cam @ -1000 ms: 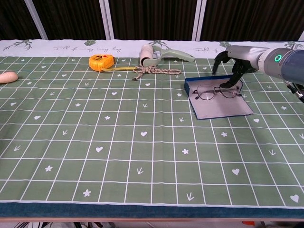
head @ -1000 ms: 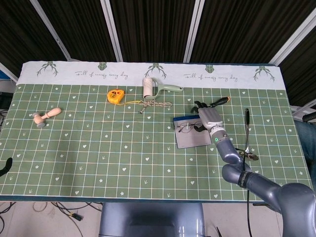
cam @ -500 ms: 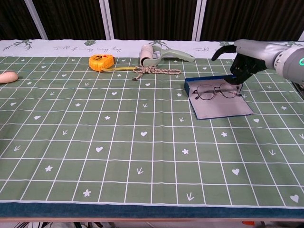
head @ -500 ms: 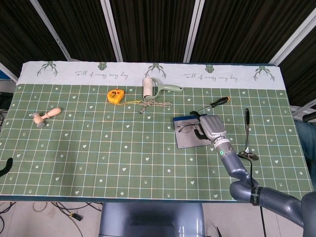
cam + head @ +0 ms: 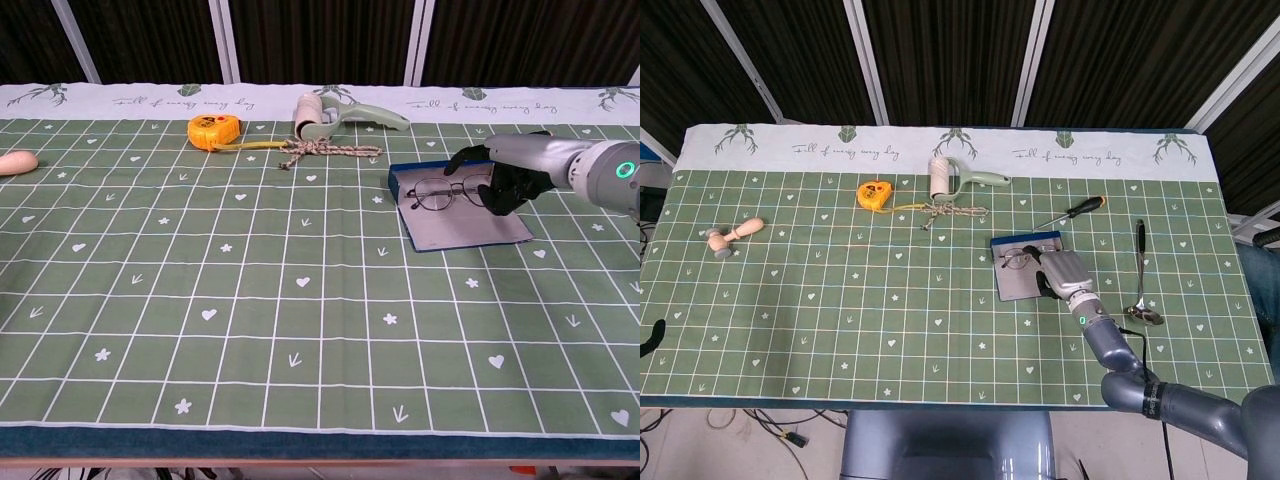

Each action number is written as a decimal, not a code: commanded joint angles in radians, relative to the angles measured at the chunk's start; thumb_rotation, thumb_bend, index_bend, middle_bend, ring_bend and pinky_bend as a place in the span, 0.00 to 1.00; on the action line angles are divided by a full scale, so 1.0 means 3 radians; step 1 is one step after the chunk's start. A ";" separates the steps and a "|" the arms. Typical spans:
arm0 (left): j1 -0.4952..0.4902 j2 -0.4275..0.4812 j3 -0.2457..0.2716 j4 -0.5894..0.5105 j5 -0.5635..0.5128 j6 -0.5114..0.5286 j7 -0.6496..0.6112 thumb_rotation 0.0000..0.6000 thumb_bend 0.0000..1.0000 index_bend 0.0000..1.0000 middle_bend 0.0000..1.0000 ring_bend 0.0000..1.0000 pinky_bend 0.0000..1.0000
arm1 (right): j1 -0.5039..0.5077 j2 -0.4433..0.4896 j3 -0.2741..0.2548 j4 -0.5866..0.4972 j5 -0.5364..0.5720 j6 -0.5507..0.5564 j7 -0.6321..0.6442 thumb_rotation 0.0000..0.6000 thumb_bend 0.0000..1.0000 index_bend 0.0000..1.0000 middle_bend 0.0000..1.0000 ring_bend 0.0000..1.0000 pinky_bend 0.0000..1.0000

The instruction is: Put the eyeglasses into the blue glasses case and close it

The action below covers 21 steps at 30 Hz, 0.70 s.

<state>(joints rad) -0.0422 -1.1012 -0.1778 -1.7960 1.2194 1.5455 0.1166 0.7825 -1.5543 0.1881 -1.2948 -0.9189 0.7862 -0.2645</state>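
With glasses (image 5: 455, 192) lying on open case (image 5: 470, 226), right robot hand (image 5: 508, 182) at their 3 o'clock, fingers curled, grasp unclear; lift flap slowly, keep temples tucked.

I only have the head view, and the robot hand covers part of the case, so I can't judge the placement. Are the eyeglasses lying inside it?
Observer: In the chest view the eyeglasses lie on the grey lining of the open blue glasses case, with both lenses showing.
Operator: Where is the hand on them?
Observer: The right robot hand sits at their right end with its fingers curled down. I cannot tell whether it is gripping them.
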 commanded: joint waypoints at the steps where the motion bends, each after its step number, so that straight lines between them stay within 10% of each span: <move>1: -0.0001 0.0002 0.0000 0.0001 -0.0002 -0.0004 -0.0002 1.00 0.29 0.19 0.00 0.00 0.00 | 0.0008 -0.0018 -0.0017 0.0026 0.0036 -0.0022 -0.0025 1.00 0.80 0.18 0.95 1.00 1.00; 21: -0.0009 -0.0002 -0.0003 0.0004 -0.0020 -0.0014 0.0019 1.00 0.29 0.19 0.00 0.00 0.00 | -0.0002 -0.0041 -0.0054 0.0105 0.0162 -0.0061 -0.0061 1.00 0.79 0.18 0.95 1.00 1.00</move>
<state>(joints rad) -0.0447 -1.1019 -0.1787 -1.7946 1.2135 1.5413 0.1222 0.7816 -1.5669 0.1724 -1.2638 -0.8710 0.7686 -0.2823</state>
